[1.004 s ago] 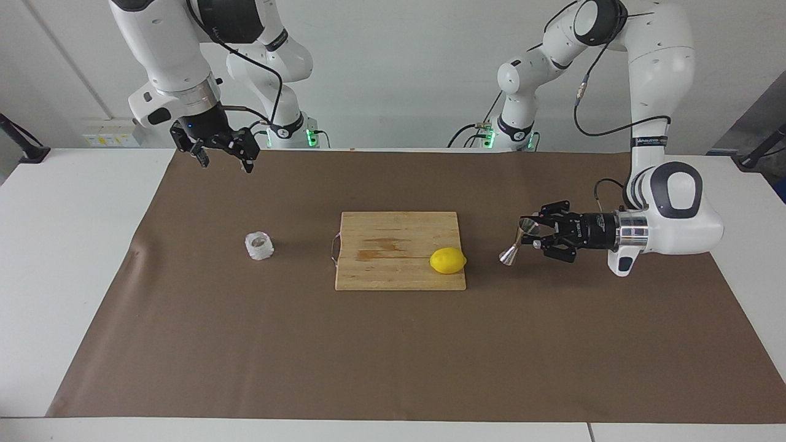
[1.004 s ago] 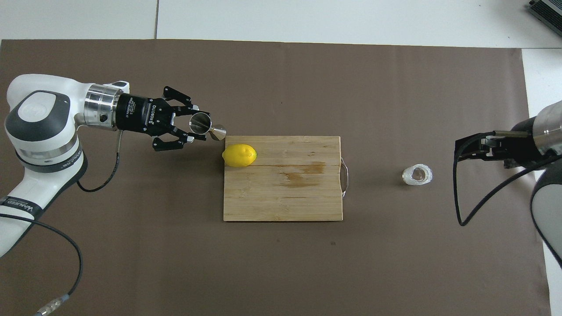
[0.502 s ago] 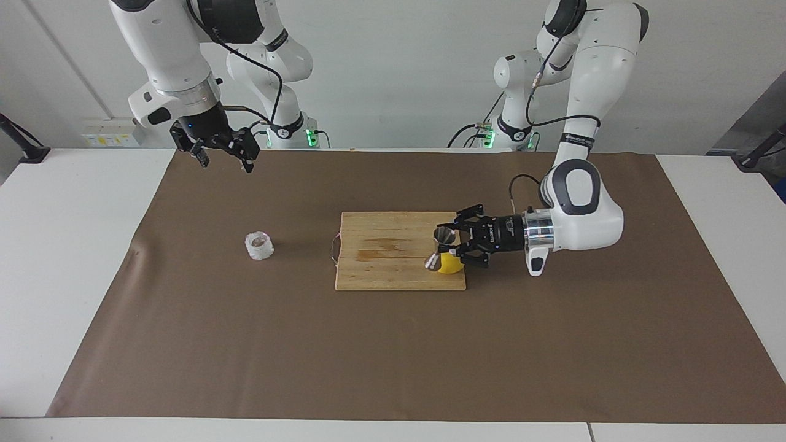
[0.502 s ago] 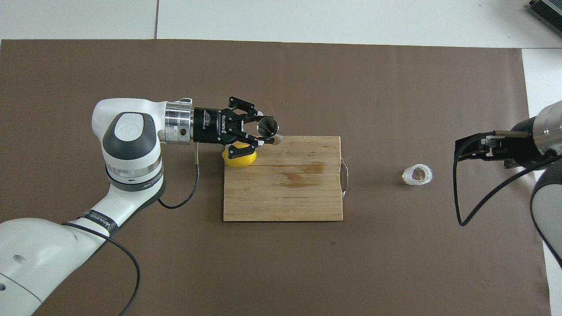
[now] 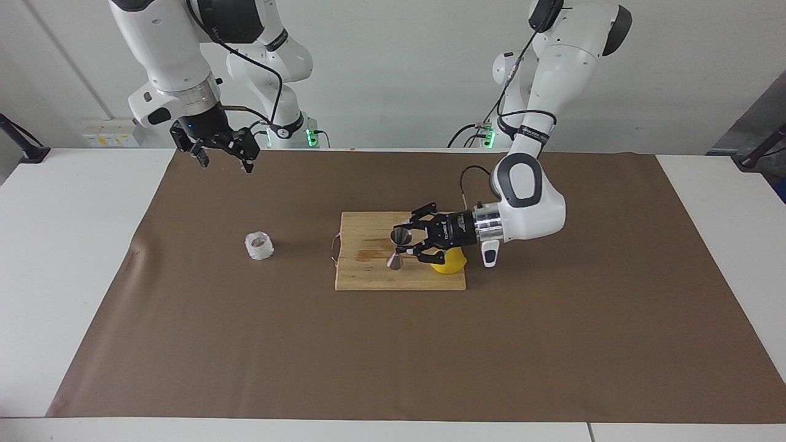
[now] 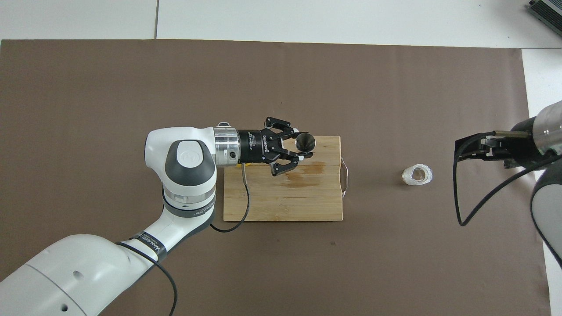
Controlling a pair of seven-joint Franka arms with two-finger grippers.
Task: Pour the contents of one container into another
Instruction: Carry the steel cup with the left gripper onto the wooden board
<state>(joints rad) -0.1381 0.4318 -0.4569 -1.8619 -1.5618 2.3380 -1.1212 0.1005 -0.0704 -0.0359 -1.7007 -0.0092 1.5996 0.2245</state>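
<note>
In the lower third of the facing view, only bare brown mat [image 5: 393, 356], spread over the white table [image 5: 61, 276].

At frame centre, a wooden cutting board [image 5: 368, 275], metal handle pointing toward the glass cup. On the board's lower right corner, a lemon [image 5: 449, 264], partly screened by the left arm's wrist.

Over the board's middle, the left gripper [image 5: 406, 244], reaching in sideways from the right of the frame, clamped on the steel jigger [image 5: 395, 258] around its wide upper cup. Hourglass shape, shiny, close to upright with a slight lean, wider mouth on top, lower cone well above the wood.

Left of centre, level with the board, the glass cup [image 5: 259, 245]: squat, clear, whitish faceted walls, alone on the mat, well apart from board and both grippers. Nothing between cup and board but mat.

At upper left, the right gripper [image 5: 225, 164], up in the air over the mat's edge by the robots, fingers spread wide, holding nothing, waiting.

From overhead: a look straight down into the jigger's dark mouth and the cup's open ring, lemon almost wholly hidden under the left wrist; height of the jigger readable only from the facing view.
</note>
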